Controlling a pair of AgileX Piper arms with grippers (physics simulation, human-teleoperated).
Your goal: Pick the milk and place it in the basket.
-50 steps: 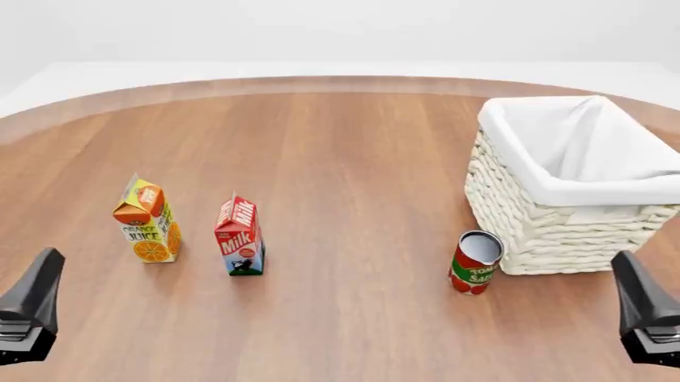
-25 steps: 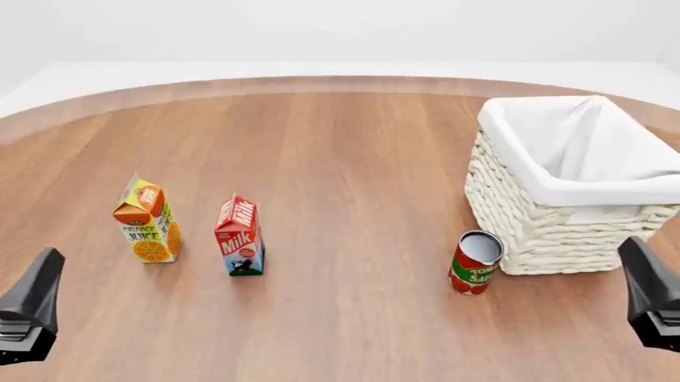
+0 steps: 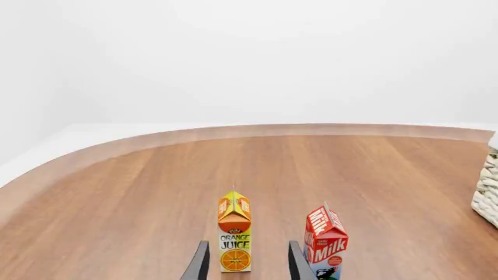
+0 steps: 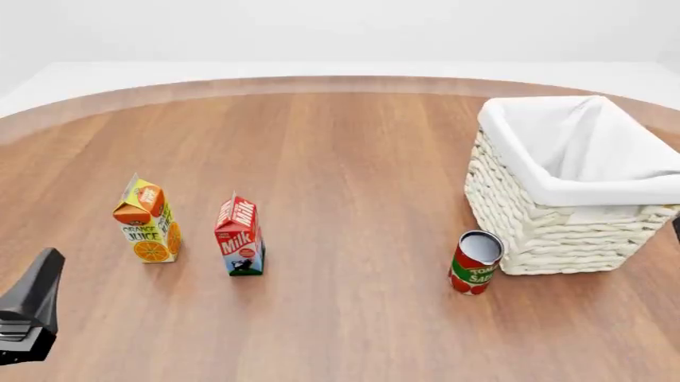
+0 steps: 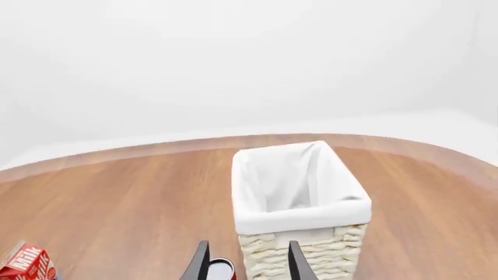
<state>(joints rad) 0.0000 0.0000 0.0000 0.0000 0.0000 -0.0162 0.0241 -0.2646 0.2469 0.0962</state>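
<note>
Left gripper [image 3: 245, 265]: jaws wide open, holding nothing; the orange juice carton [image 3: 234, 233] shows between the tips.
Right gripper [image 5: 245, 262]: jaws wide open and empty, facing the basket [image 5: 300, 204].
Milk [image 4: 240, 236]: stands upright on the table [image 4: 351, 159], just beside the juice at its 3 o'clock, at about 2 to 3 o'clock from the left gripper.
Basket: at 3 o'clock from the milk, well apart, with the tomato sauce can [image 4: 475, 263] just beside it.
Why: I think the left arm is nearer the milk, so it should grab it.
</note>
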